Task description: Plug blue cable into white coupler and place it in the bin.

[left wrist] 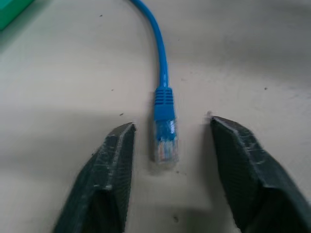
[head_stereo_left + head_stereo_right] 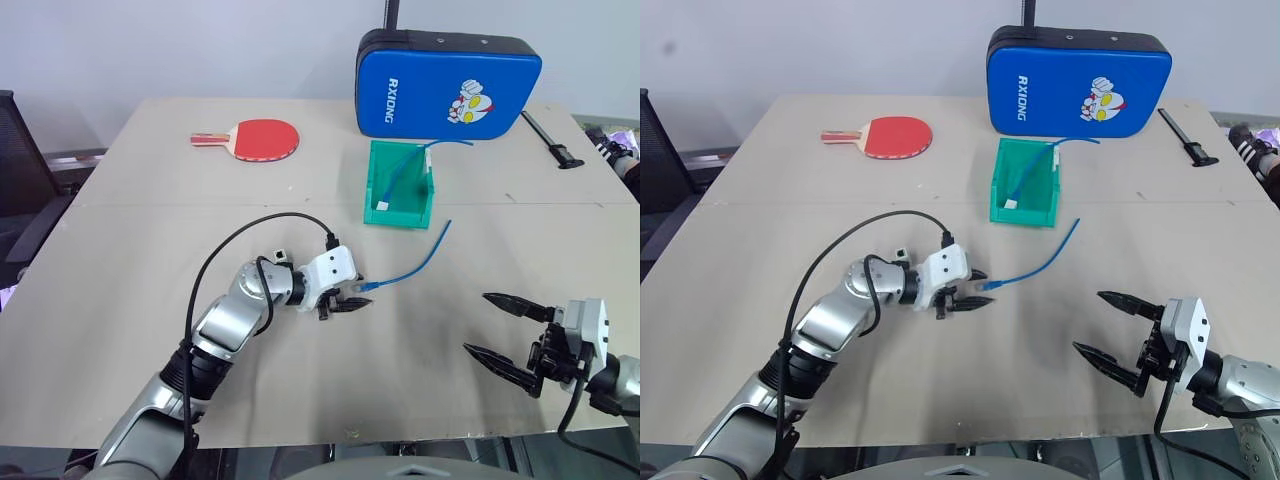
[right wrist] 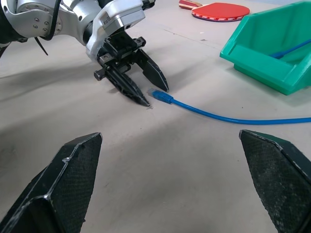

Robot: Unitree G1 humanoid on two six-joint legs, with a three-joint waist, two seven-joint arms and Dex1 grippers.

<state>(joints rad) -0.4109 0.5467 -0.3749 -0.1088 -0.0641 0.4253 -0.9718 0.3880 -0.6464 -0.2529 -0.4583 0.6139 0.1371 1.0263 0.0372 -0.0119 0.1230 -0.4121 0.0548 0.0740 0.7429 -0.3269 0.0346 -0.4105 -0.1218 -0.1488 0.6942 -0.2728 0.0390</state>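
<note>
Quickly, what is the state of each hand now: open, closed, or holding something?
Left hand: open, fingers either side of the blue cable plug, not gripping it.
Right hand: open wide, holding nothing.

The blue cable [image 2: 415, 262] lies on the table [image 2: 120, 260], its plug between the fingers of the left gripper [image 2: 350, 299]. The bin [image 2: 400, 185] stands behind it, holding a second cable. The padded case [image 2: 447, 85] stands behind the bin, the paddle [image 2: 255, 138] left of it. The right gripper [image 2: 497, 325] hovers at near right.
</note>
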